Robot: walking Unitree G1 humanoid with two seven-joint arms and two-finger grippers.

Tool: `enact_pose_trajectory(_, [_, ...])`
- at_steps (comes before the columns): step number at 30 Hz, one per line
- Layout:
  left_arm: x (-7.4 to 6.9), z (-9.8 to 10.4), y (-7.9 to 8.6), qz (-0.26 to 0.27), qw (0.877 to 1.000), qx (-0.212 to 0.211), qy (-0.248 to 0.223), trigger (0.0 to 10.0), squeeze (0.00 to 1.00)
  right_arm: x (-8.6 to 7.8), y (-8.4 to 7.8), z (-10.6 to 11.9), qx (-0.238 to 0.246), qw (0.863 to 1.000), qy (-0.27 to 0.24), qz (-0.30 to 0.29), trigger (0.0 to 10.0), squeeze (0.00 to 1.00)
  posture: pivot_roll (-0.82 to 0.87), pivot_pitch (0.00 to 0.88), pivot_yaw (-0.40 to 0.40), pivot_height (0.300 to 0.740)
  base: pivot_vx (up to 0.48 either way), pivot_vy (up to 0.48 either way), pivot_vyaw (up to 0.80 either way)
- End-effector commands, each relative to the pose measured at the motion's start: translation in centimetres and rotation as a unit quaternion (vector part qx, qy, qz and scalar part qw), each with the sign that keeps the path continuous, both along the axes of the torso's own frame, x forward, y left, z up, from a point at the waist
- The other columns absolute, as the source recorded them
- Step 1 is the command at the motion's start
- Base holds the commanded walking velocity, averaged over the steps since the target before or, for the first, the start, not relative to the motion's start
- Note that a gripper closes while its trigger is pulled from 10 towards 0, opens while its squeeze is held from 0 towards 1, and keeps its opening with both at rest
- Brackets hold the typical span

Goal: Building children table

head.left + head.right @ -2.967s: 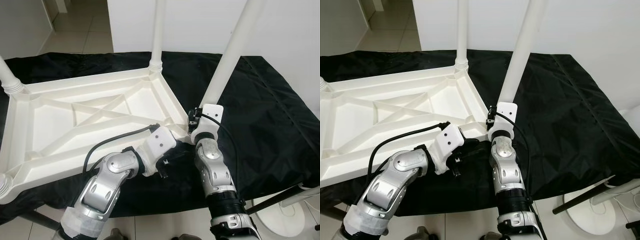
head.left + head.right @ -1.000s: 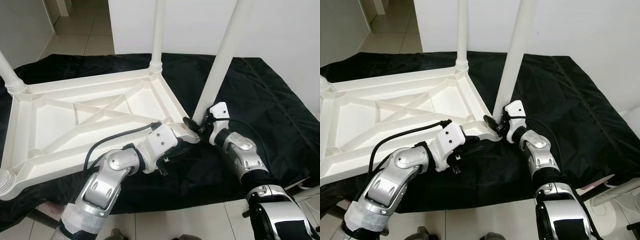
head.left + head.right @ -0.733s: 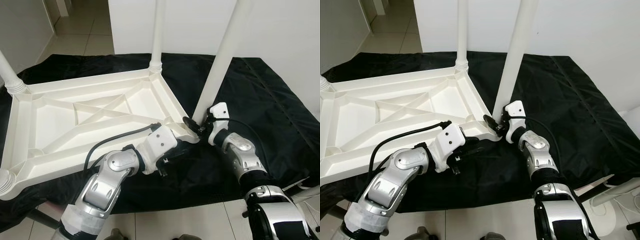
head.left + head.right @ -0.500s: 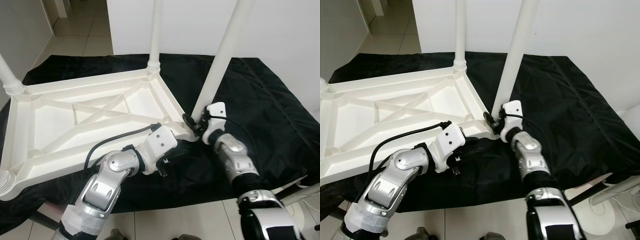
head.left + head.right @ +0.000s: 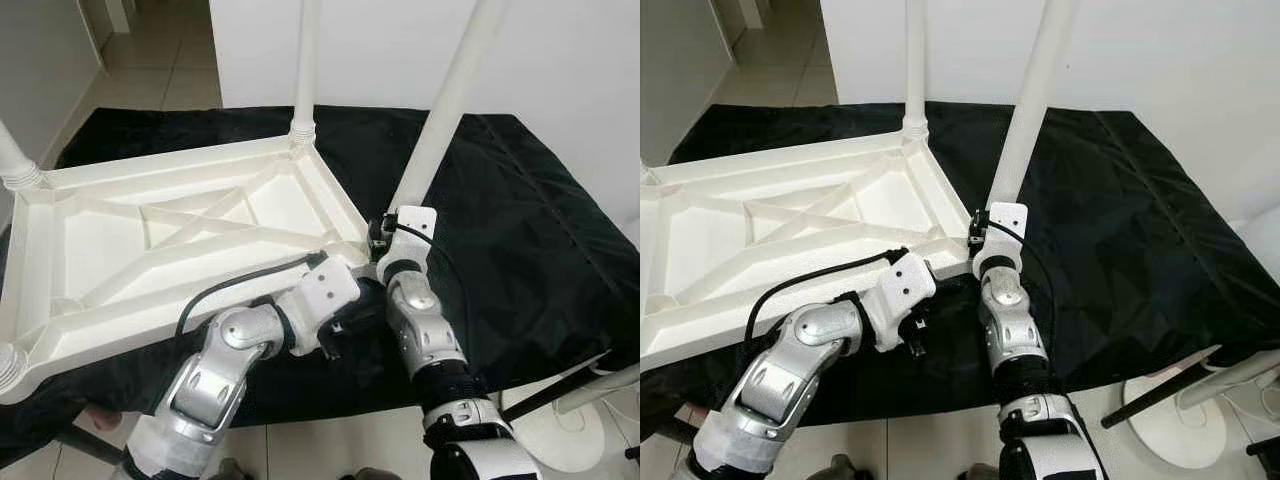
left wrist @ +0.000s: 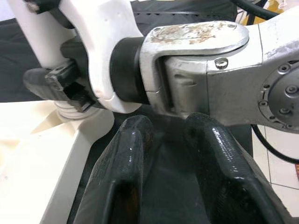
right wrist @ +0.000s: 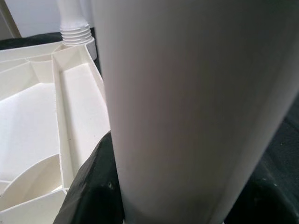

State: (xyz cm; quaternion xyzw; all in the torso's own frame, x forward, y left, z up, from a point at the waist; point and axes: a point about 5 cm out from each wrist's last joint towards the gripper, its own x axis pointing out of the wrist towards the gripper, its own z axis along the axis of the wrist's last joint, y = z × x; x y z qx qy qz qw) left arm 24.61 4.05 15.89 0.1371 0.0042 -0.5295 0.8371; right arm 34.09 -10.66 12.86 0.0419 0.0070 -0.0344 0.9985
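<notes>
I have the children's table (image 5: 170,250) lying upside down on the black-draped worktop (image 5: 520,250), its ribbed white underside facing up, left of centre. Three legs are already standing in their corner sockets: one far (image 5: 305,60), one at the far left (image 5: 15,160), one at the near left corner (image 5: 8,365). The fourth leg (image 5: 445,100) leans up from the near right corner, and my right gripper (image 7: 112,196) has its jaws closed around its base, the tube filling the gap between the fingers just above the socket. My left gripper (image 6: 173,177) sits in front of the near right corner of the frame beside the right wrist; its jaws are parted a little with nothing between them. The table looks like moulded plastic, so I judge it light, stiff and rather slick; it may skate on the cloth when I twist. The leg is smooth and hollow-looking, so I would hold low, close to the threaded collar, and brace the frame's rim with the left.
</notes>
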Motion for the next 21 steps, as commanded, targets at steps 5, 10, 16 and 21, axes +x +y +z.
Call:
enact_pose_trajectory(5, [0.1, 0.0, 0.1, 0.036, 0.999, -0.004, -0.007, 10.0, 0.00, -0.2, -0.9, -1.1, -0.017, 0.999, 0.034, -0.015, 10.0, 0.00, -0.07, 0.011, -0.040, 0.740, 0.000, 0.000, 0.00])
enact_pose_trajectory(10, [0.1, 0.0, 0.1, 0.036, 0.999, -0.004, -0.008, 10.0, 0.00, -0.5, -1.1, -0.4, -0.006, 1.000, 0.001, -0.010, 10.0, 1.00, -0.07, 0.006, -0.040, 0.740, 0.000, 0.000, 0.00])
enact_pose_trajectory(16, [0.0, 0.0, 0.1, 0.037, 0.999, -0.002, -0.012, 10.0, 0.00, -1.7, -1.6, -0.3, -0.014, 1.000, -0.022, 0.001, 10.0, 1.00, -0.08, 0.000, -0.037, 0.740, 0.000, 0.000, 0.00])
enact_pose_trajectory(21, [0.2, 0.1, 0.3, 0.043, 0.999, -0.004, -0.017, 10.0, 0.00, -2.9, -2.2, -0.7, -0.028, 0.999, -0.025, 0.012, 10.0, 1.00, -0.08, 0.000, -0.035, 0.740, 0.000, 0.000, 0.00])
